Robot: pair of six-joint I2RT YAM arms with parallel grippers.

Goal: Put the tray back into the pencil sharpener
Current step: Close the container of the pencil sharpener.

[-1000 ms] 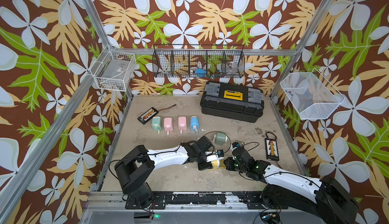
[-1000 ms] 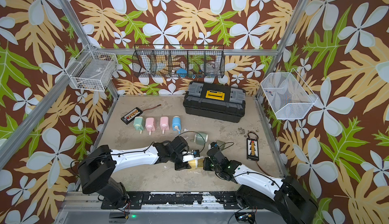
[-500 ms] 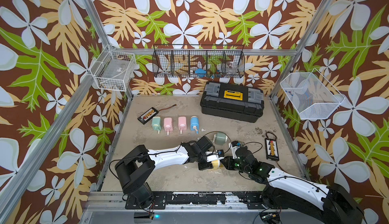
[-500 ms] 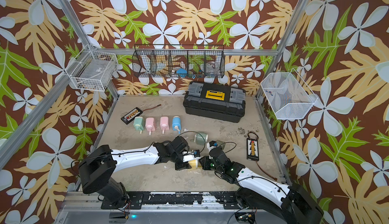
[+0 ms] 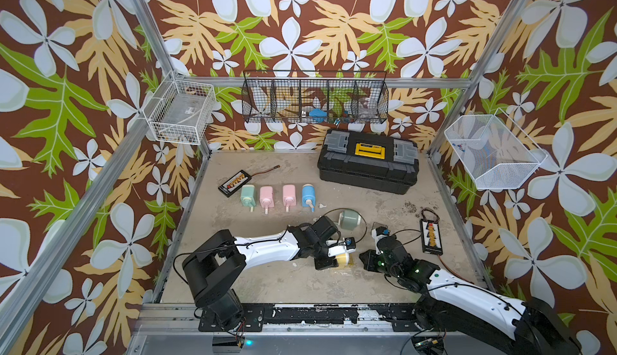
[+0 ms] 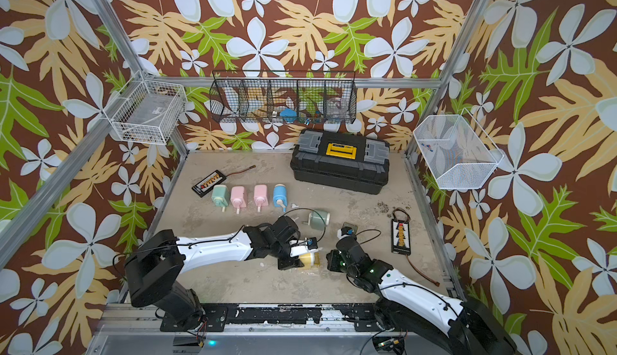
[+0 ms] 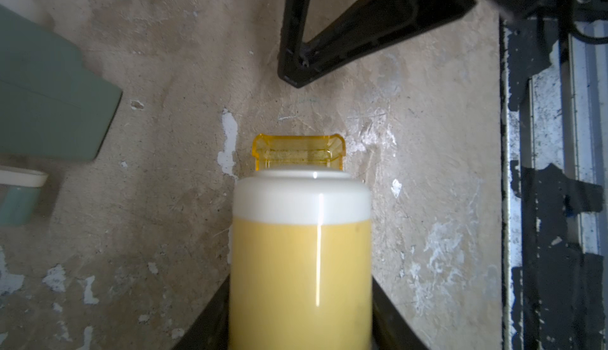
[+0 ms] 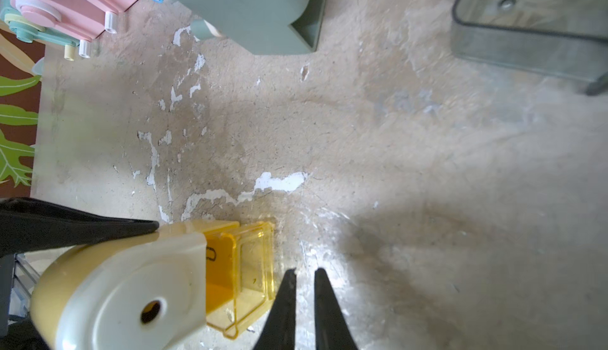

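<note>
1. The left gripper (image 5: 335, 256) is clamped on the pale yellow plastic pencil sharpener with a cream end cap (image 7: 301, 266), one black finger on each side of its body.
2. The sharpener lies on its side on the worn beige tabletop (image 5: 267, 280), near the front edge, between the two arms.
3. The translucent amber plastic tray (image 8: 253, 266) sits partly inside the sharpener; its outer end sticks out of the body toward the right arm.
4. The right gripper (image 8: 304, 276) is just beside the tray's protruding end, its black fingers drawn almost together with only a slit between them and nothing in it.
5. Whether the nearer finger touches the tray, I cannot tell.
6. A grey-green sharpener (image 5: 349, 219) lies on the tabletop just behind the left gripper, apart from the yellow one.
</note>
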